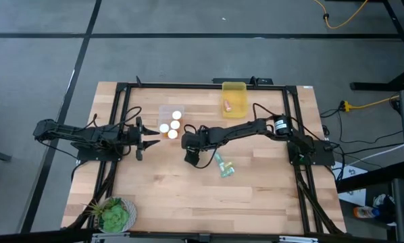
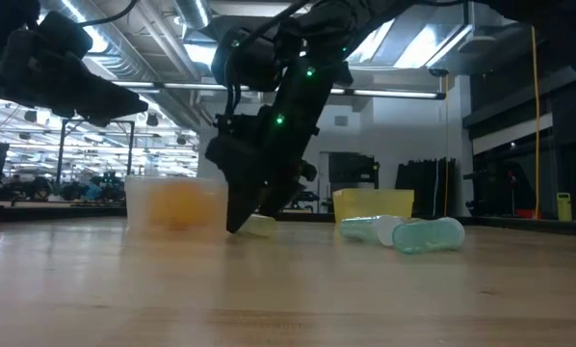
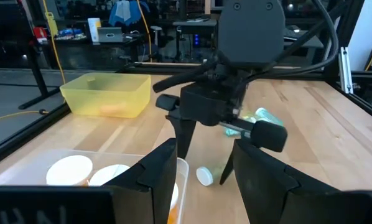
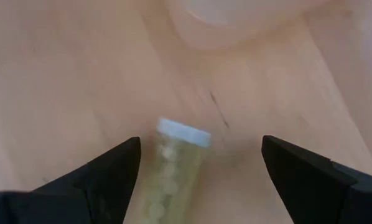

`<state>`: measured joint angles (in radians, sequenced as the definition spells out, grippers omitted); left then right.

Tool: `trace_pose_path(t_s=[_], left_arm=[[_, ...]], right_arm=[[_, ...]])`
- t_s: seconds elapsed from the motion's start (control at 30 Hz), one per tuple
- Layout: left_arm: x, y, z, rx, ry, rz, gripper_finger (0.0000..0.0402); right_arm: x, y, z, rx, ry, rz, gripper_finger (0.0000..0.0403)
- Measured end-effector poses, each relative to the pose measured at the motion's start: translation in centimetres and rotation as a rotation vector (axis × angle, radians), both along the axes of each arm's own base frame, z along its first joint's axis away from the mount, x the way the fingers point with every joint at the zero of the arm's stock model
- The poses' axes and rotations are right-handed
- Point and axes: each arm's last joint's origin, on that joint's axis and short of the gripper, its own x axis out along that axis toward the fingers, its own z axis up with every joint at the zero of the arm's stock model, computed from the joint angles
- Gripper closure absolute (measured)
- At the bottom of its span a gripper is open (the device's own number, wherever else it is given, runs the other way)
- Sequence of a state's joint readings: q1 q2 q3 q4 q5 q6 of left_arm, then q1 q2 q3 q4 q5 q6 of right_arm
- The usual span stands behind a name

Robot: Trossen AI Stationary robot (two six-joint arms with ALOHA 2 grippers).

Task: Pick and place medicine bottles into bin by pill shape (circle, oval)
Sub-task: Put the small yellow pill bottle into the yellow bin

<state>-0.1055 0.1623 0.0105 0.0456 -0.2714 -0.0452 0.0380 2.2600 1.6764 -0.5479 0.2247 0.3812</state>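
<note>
A slim yellowish bottle (image 4: 173,171) with a white cap lies on its side on the wooden table. My right gripper (image 4: 201,146) is open and points down over it, one finger on either side, touching nothing; it also shows in the high view (image 1: 190,159). A clear bin (image 1: 169,121) holds four orange bottles with white caps (image 1: 173,125). A yellow bin (image 1: 234,98) holds one orange bottle. Two teal and pale green bottles (image 1: 223,166) lie on the table. My left gripper (image 1: 142,141) is open and empty, just left of the clear bin.
A potted plant (image 1: 114,214) stands at the table's near left corner. A black frame (image 1: 121,101) runs around the table's edges. The yellowish bottle (image 2: 260,225) lies close to the clear bin's right side.
</note>
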Motion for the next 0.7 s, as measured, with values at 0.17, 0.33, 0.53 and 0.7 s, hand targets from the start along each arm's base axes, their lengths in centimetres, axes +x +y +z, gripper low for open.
trace_pose_path(t_s=[0.17,0.33,0.53,0.7], left_arm=[[0.00,0.00,0.00,0.000,0.000,0.000,0.0253],[0.00,0.00,0.00,0.000,0.000,0.000,0.0253],[0.00,0.00,0.00,0.000,0.000,0.000,0.0253],[0.00,0.00,0.00,0.003,0.001,0.000,0.0253]], right_arm=[[0.22,0.05,-0.69,0.000,0.002,-0.005,0.0068],[0.19,0.06,-0.54,-0.024,-0.001,-0.019,0.0093],[0.19,-0.17,-0.37,0.010,0.010,-0.012,0.0155],[0.19,-0.46,-0.38,0.023,0.009,-0.031,0.0210]])
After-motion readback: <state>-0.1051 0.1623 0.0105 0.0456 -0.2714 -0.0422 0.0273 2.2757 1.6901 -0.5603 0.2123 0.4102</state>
